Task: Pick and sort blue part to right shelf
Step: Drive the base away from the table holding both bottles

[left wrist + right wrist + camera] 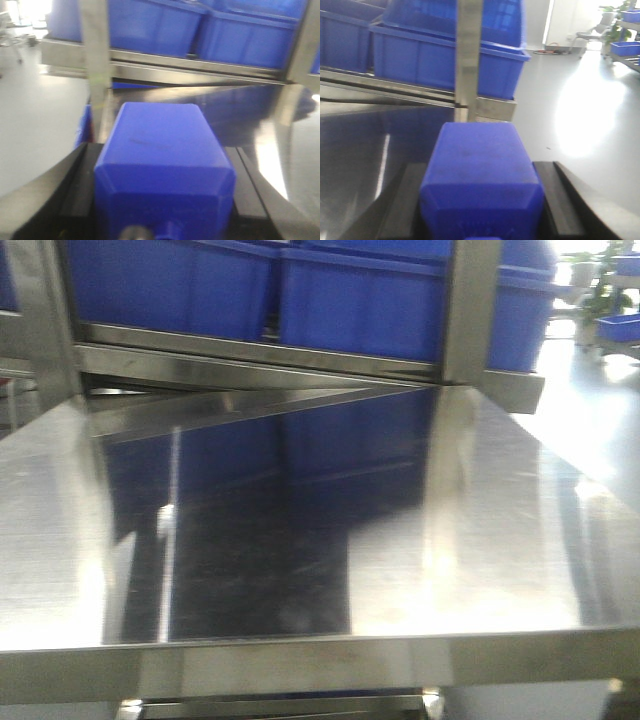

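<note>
The blue part (165, 165) sits in the left gripper (165, 147), which is closed on it, the black fingers (82, 185) pressed against both flanks. The right wrist view shows the same thing: a second blue part (480, 160) clamped in the right gripper (479, 167). Neither arm shows in the front view, so I cannot place either part over the steel table (300, 570) from there.

I read both as rigid moulded plastic blocks, probably light. Their faces are smooth and the top edges bevelled, so I expect them to slide if squeezed near the bevel. The flat side walls, low down, look like the place to hold.

Beyond the parts runs the shelf rail (200, 65) carrying blue bins (350, 300). A steel upright (467, 55) stands right ahead of the right gripper, and I would steer around it. Which bay counts as the right shelf I cannot tell.
</note>
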### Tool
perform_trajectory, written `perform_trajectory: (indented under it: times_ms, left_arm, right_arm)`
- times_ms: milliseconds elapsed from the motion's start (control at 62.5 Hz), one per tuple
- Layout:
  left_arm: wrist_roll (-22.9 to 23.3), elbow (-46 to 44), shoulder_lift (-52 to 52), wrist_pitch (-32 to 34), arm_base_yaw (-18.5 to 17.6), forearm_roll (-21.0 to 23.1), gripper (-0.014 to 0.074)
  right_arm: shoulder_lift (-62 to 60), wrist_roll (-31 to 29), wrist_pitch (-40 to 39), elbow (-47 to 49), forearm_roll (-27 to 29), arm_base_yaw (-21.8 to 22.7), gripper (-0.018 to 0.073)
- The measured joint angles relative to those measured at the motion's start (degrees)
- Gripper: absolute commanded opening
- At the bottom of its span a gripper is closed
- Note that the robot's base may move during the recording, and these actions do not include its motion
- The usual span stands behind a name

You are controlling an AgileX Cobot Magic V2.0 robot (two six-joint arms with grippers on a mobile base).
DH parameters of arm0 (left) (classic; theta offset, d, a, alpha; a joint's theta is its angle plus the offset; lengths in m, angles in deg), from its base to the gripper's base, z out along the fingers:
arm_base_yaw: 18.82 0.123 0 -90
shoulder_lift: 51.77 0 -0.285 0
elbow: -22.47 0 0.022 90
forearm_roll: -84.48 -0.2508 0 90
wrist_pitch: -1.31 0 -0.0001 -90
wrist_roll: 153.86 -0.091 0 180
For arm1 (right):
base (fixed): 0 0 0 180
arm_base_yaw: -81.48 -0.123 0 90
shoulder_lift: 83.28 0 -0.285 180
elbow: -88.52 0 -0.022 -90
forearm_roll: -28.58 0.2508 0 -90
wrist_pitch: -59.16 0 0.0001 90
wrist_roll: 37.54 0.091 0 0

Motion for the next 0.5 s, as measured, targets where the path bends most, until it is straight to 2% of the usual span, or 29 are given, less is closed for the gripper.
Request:
perform_trajectory:
  times_ms: [496]
  left_arm:
    - [0.0,0.0,-0.13,0.0,0.0,0.0,0.0332]
  right_arm:
    - [0.0,0.0,0.0,0.0,0.0,0.0,0.0311]
